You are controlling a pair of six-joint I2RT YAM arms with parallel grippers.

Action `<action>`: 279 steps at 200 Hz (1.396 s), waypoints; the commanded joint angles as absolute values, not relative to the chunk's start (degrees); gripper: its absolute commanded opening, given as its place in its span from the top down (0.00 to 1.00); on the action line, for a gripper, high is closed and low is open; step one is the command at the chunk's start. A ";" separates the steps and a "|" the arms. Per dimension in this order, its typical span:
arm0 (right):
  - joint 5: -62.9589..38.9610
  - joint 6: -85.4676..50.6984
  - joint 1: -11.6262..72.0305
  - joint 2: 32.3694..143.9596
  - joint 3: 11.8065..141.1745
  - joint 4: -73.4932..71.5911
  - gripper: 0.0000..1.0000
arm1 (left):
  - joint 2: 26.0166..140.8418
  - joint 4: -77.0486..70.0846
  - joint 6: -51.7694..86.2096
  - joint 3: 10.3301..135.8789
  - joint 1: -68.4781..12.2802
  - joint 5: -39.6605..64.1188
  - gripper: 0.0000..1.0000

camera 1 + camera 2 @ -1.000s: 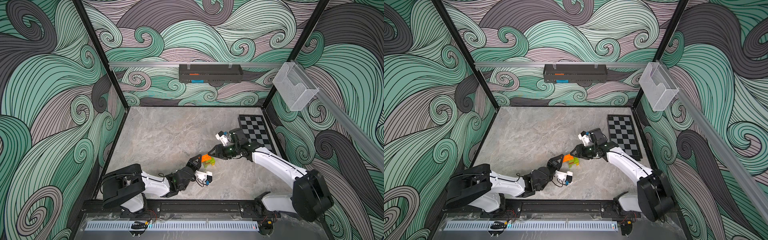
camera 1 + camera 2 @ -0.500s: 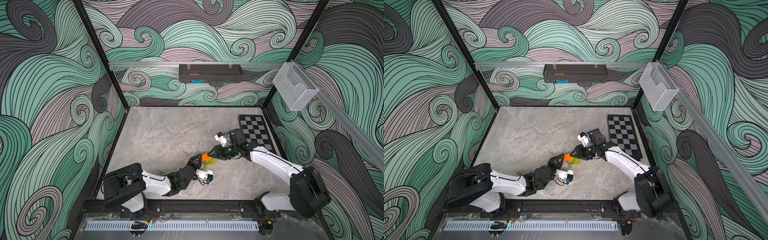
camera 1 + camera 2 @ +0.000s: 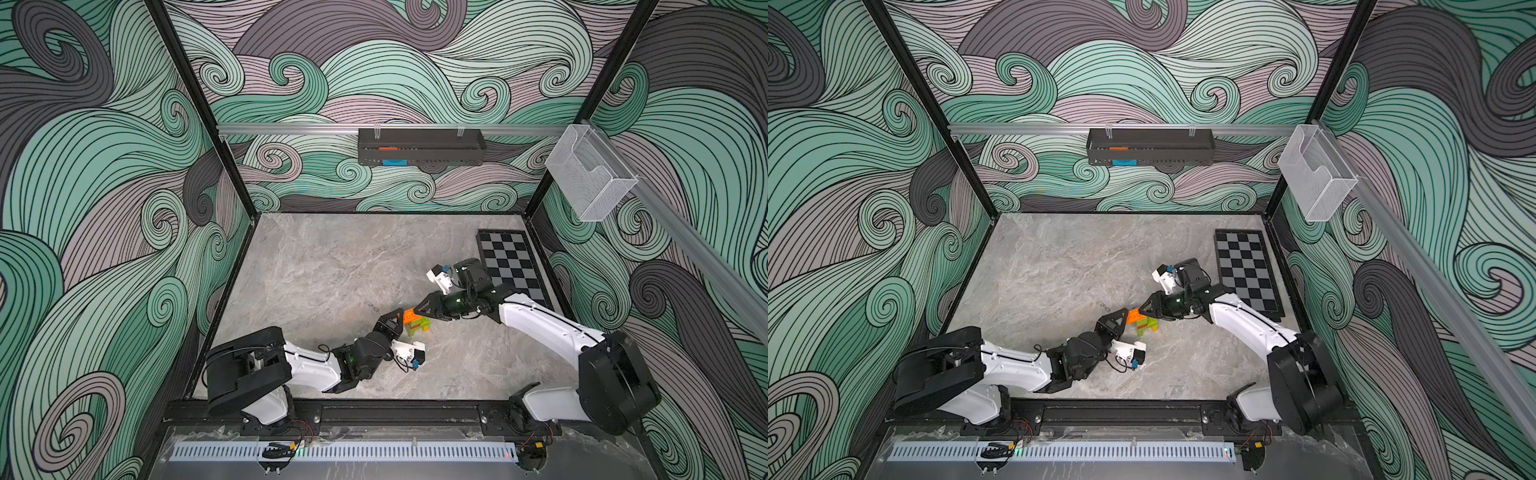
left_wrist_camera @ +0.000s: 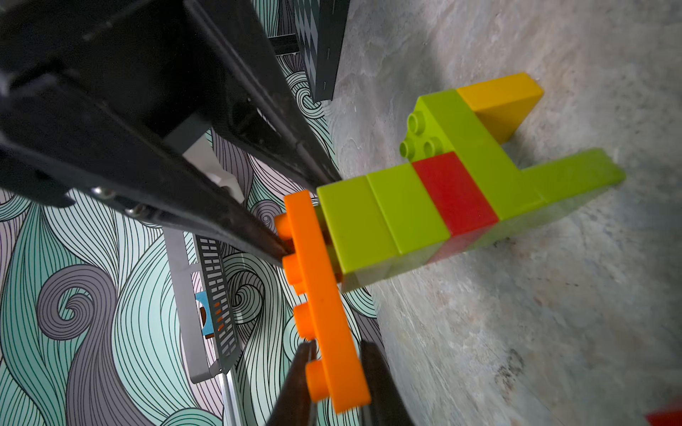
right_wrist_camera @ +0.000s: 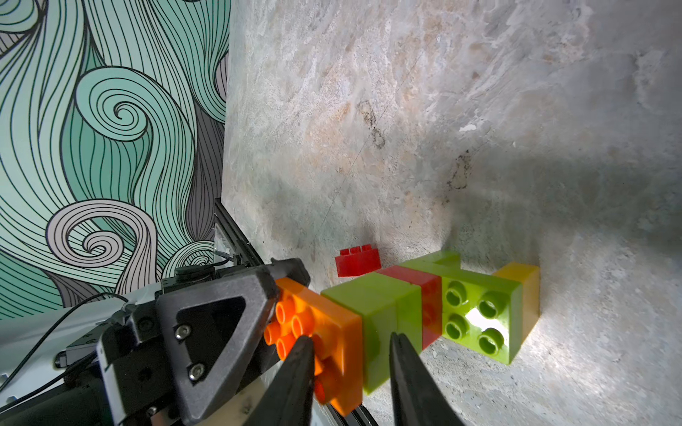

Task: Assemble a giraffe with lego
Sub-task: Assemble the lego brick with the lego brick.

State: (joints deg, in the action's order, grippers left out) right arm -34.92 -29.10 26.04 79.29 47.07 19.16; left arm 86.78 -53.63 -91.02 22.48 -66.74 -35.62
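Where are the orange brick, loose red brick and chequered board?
orange brick [image 4: 324, 295], left wrist view, flat side
loose red brick [image 5: 357, 263], right wrist view, front face
chequered board [image 3: 511, 257], in a top view, middle

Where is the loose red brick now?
In the right wrist view the loose red brick lies on the table, close beside the giraffe but not attached.

The left tool [image 4: 337, 356] pinches one end of the orange brick [image 4: 324, 295] sitting on the neck of the giraffe [image 4: 454, 195].

The giraffe [image 4: 461, 191] stands on lime and yellow legs, its orange head brick [image 4: 324, 295] tilted, one end in the left gripper [image 4: 336, 354]; a red brick [image 5: 357, 262] lies near that gripper.
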 commanded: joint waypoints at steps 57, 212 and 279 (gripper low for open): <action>-23.22 -25.64 26.23 81.33 43.80 29.26 0.69 | 86.05 -43.69 -89.72 23.44 -66.45 -36.71 0.68; -14.68 -28.82 24.17 73.93 46.64 36.44 0.68 | 73.12 8.31 -51.65 36.57 -60.52 -50.27 0.01; -19.04 -29.53 22.63 65.18 51.99 38.17 0.48 | 75.69 47.96 -17.80 55.76 -55.02 -15.99 0.01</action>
State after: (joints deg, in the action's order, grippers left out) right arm -18.50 -29.23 23.79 68.84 48.77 35.07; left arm 74.17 30.30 -32.62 53.47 -55.44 -30.94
